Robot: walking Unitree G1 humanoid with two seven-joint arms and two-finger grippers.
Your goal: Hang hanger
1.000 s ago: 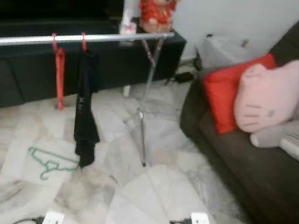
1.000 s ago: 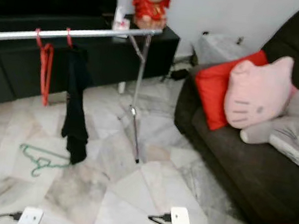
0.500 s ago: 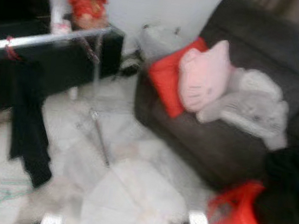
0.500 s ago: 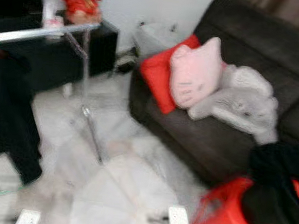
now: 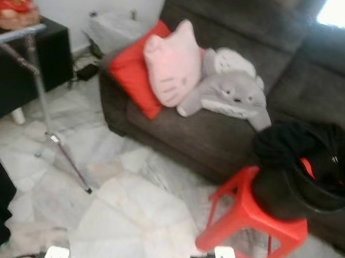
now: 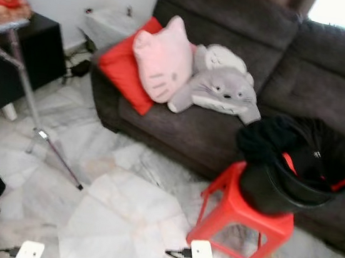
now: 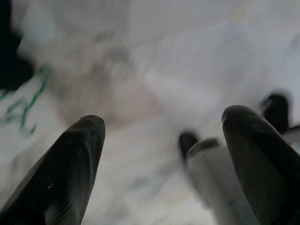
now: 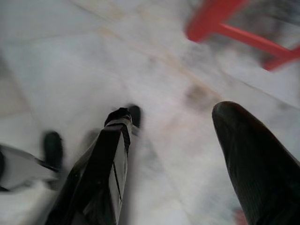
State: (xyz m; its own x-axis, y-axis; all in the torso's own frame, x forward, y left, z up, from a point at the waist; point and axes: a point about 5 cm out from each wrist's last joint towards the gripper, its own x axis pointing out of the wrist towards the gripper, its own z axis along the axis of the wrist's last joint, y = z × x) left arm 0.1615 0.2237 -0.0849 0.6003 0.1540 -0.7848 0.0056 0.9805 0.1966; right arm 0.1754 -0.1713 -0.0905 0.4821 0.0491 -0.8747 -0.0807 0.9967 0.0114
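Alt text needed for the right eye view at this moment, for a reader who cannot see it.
A red plastic stool on a marble floor holds a black bucket heaped with dark clothes, in front of a dark sofa with a red cushion, a pink cat pillow and a grey plush. A metal rack leg stands at left.

Red stool [image 5: 246, 217], pink cushion [image 5: 171, 63] (grey sofa [image 5: 234, 136]).

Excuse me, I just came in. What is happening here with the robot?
The robot is handling nothing at this moment. Its left pincer and right pincer are both open and empty, hanging above the marble floor. Its head camera faces a dark sofa and a red stool that carries a black basket of clothes. A green hanger lies on the floor near the left pincer. The end of the clothes rail is at the left.
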